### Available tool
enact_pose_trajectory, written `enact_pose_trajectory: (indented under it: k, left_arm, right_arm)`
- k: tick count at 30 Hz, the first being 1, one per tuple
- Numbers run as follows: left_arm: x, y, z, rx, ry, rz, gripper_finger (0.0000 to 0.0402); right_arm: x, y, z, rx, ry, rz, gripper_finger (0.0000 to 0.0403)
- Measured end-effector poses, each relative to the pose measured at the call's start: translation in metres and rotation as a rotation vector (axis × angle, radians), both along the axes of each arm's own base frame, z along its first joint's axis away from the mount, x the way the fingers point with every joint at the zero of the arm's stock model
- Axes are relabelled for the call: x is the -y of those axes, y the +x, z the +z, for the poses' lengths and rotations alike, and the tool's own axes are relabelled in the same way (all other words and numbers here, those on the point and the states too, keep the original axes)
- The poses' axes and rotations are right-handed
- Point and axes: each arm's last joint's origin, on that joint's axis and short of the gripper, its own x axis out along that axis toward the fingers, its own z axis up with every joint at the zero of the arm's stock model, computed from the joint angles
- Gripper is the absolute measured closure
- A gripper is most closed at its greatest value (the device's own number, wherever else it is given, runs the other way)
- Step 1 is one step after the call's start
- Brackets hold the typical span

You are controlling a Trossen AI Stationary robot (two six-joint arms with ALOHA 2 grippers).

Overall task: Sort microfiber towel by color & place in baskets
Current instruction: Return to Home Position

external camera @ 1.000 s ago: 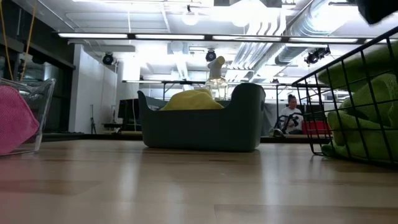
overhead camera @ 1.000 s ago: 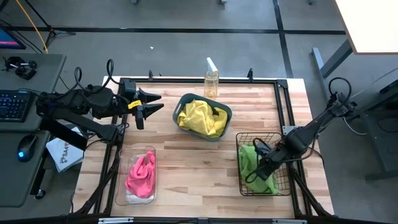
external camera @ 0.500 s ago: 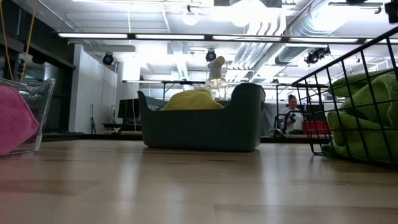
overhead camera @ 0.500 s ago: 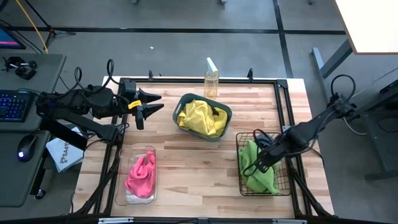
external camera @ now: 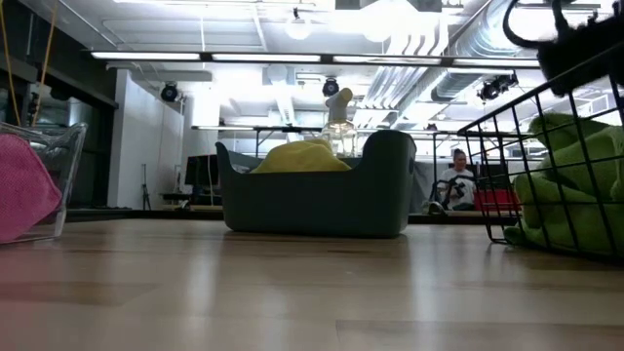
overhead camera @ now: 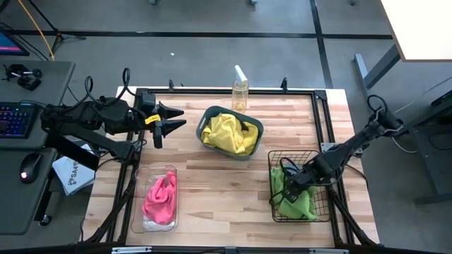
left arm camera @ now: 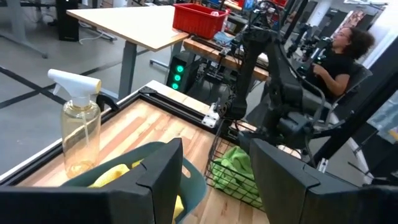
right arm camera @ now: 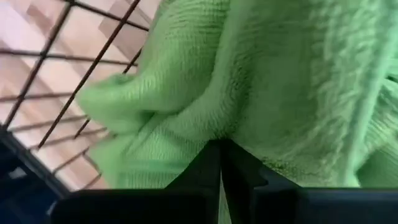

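Observation:
My right gripper (overhead camera: 286,189) is shut and reaches down into the black wire-mesh basket (overhead camera: 293,153) at the table's right, its tips on the green towel (overhead camera: 295,203) that lies bunched inside. A yellow towel (overhead camera: 229,134) lies in the teal tub (overhead camera: 212,113) at the middle far side. The clear tub (overhead camera: 138,190) at the near left holds a pink towel (overhead camera: 161,197). My left gripper (overhead camera: 173,118) hovers open over the table's far left and touches nothing. My right gripper has its shut fingertips (right arm camera: 211,155) against the top of the green towel (right arm camera: 249,118), where the creases run together. It comes from above, slanting in from the table's right. Whether any cloth is caught between the tips cannot be told. The towel rests in the basket.
A clear spray bottle (overhead camera: 240,90) stands at the far edge behind the teal tub. Bare wood lies between the three baskets at the table's middle and near side. A desk with a keyboard (overhead camera: 14,118) stands left of the table; a seated person (left arm camera: 339,56) is beyond the table.
My right gripper has risen a little, then come down toward the basket's left side onto the green towel, and it has shut. The towel's heap sits lower in the basket than before.

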Motion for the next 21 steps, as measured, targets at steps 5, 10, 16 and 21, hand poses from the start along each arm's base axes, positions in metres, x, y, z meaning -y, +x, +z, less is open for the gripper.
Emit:
enact_pose_trajectory:
  k: [5,10,16,21]
  left_arm:
    - [0.0,0.0,0.0,0.001,-0.001,-0.004,0.0225]
    - [0.003,0.001,0.0,-0.022,0.047,-0.114,0.0225]
    - [0.01,0.007,-0.007,-0.063,0.197,-0.272,0.0252]
    - [0.014,0.012,-0.035,-0.031,0.271,-0.292,0.0345]
  right_arm:
    - [0.004,-0.004,0.053,0.052,0.01,0.089,0.0401]
    - [0.018,-0.019,0.129,0.185,-0.093,0.137,0.0402]
    - [0.034,-0.026,0.187,0.449,-0.277,0.03,0.0402]
    - [0.042,-0.025,0.204,0.518,-0.31,0.009,0.0402]
